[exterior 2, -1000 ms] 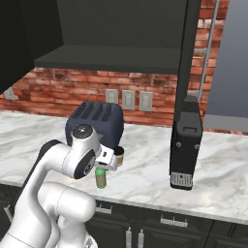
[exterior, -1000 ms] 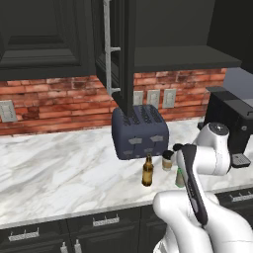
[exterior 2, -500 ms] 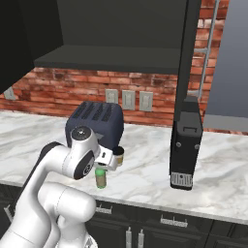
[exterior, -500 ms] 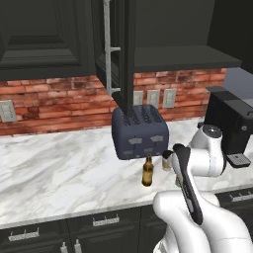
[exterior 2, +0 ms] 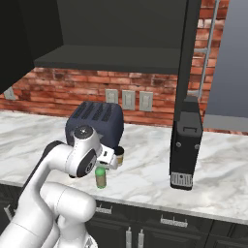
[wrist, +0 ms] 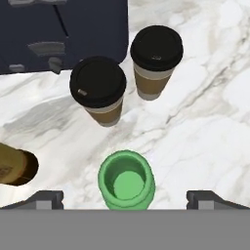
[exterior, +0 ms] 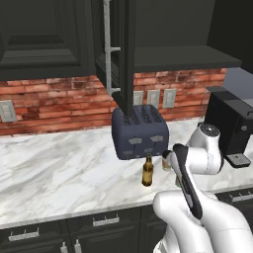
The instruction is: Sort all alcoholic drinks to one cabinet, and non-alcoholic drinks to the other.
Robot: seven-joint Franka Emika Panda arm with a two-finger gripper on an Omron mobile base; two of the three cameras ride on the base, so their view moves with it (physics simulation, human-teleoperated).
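Crowding is the hazard: at the hand view's lower left edge lies the amber-brown glass bottle [wrist: 14, 167], at lower centre the green glass bottle's mouth [wrist: 126, 181] between the wide-open gripper [wrist: 126, 199], and above stand two tan dark-lidded paper cups [wrist: 98, 88] that a careless descent could topple.

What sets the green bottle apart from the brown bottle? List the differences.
Colour: the green bottle is green glass, the brown bottle amber.
Place: in the hand view, the green bottle sits centred between the open gripper tips, while the brown bottle lies off at the left edge.
Neighbours: the green bottle stands nearer the two coffee cups.
Both stand upright on the marble counter before the toaster.
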